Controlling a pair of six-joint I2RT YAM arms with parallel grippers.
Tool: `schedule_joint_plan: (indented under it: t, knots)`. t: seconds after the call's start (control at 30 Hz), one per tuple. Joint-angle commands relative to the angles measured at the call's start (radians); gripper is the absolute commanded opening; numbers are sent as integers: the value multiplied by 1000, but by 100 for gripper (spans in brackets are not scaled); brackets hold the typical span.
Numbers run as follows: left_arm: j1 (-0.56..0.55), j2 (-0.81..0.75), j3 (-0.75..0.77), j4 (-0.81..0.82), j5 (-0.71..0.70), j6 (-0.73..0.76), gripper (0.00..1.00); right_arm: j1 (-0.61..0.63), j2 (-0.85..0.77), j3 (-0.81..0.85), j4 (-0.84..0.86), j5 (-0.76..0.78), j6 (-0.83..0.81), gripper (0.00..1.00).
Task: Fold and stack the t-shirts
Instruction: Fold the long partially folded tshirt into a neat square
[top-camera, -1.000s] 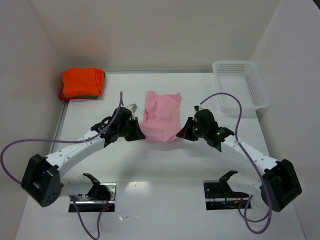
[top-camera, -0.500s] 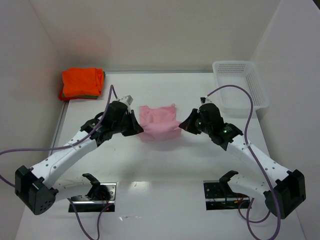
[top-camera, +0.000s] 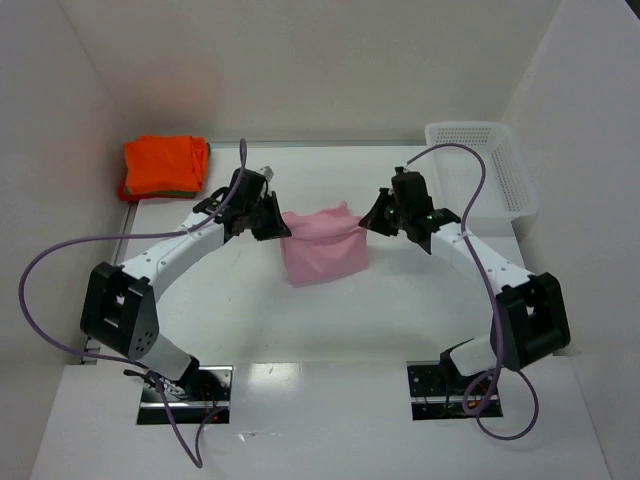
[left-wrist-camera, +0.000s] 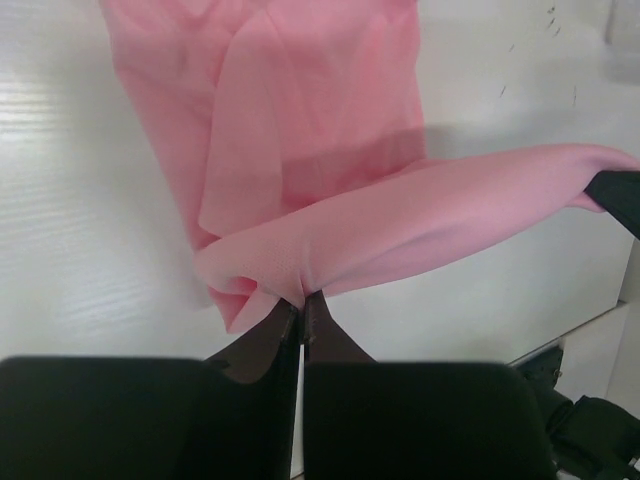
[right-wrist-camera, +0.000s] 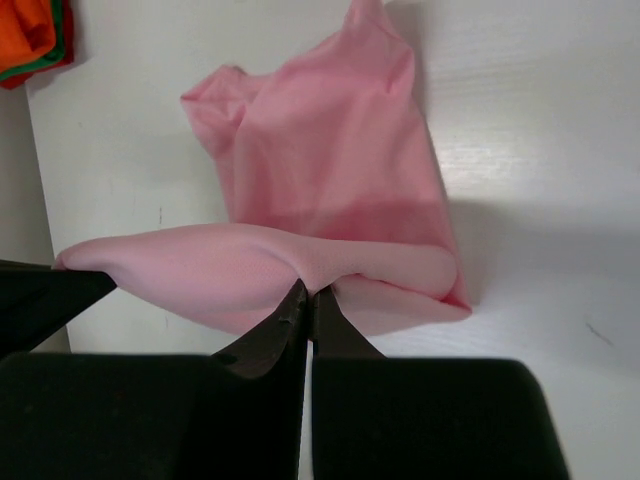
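The pale pink t-shirt (top-camera: 322, 246) hangs stretched between my two grippers above the table's middle, its lower part draped on the table. My left gripper (top-camera: 279, 226) is shut on its left edge, seen in the left wrist view (left-wrist-camera: 301, 297) pinching the pink t-shirt (left-wrist-camera: 330, 160). My right gripper (top-camera: 368, 222) is shut on the right edge, seen in the right wrist view (right-wrist-camera: 309, 291) pinching the pink t-shirt (right-wrist-camera: 330, 170). The folded bright orange t-shirt (top-camera: 165, 163) lies at the far left corner on a green t-shirt, of which only an edge (top-camera: 205, 170) shows.
A white plastic mesh basket (top-camera: 480, 168) stands at the far right. White walls close the back and both sides. Purple cables loop from both arms. The orange and green stack's corner shows in the right wrist view (right-wrist-camera: 30, 35).
Both grippers have moved toward the back of the table, carrying the pink shirt's held edge over its lying part. The shirt now spans between them with its lower part nearer me.
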Motion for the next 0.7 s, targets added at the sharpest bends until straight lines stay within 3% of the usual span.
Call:
schedule_joint_plan:
  t: [0.0,0.5,0.6,0.63,0.67]
  knots:
    - [37,61,65,37,53,32,0,-39,85,90,102,-26,-46,1]
    - [172,347,167,149,143,32,0,-81,446,340,226,-87,-88,6]
    - [190,386,205,158,152,32,0,-81,515,392,226,-87,-88,13]
    - [190,386,205,158,152,32,1,-81,545,401,226,-87,-88,26]
    - [200,409,217,169,152,32,3,-81,559,410,226,-87,-88,28]
